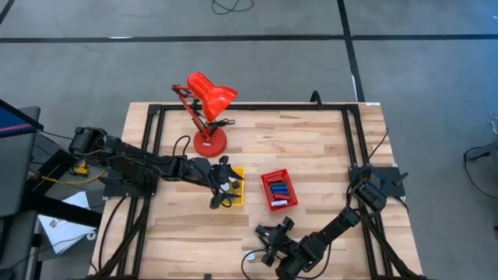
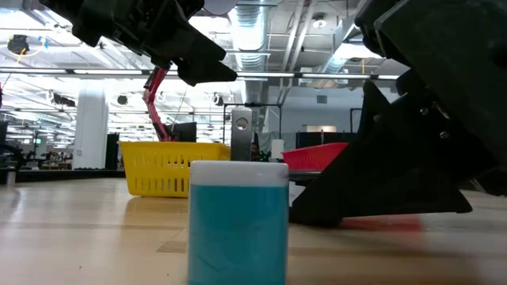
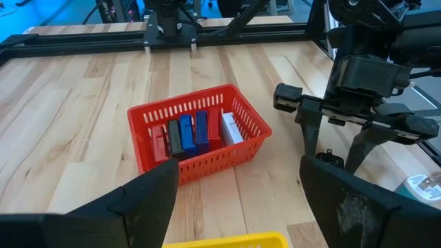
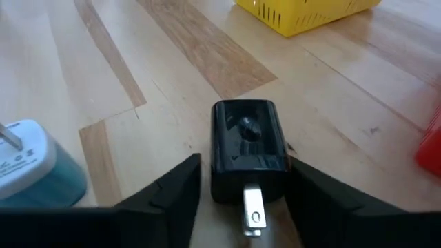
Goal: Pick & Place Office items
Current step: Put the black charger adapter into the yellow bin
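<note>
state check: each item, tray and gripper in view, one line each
Black charger: lying on the table, between the right gripper's open fingers.
Teal charger: standing on the table, untouched.
Red tray: holds blue, red, black and white pieces.
Yellow tray: on the table, contents hidden.
Left gripper: open, empty, above the yellow tray.

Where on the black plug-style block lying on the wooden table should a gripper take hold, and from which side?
Probably across the two long flat sides of the black plug-style block, coming down from above. It lies flat on the wooden table, metal prong toward the camera, and the right gripper already straddles it with open fingers.
</note>
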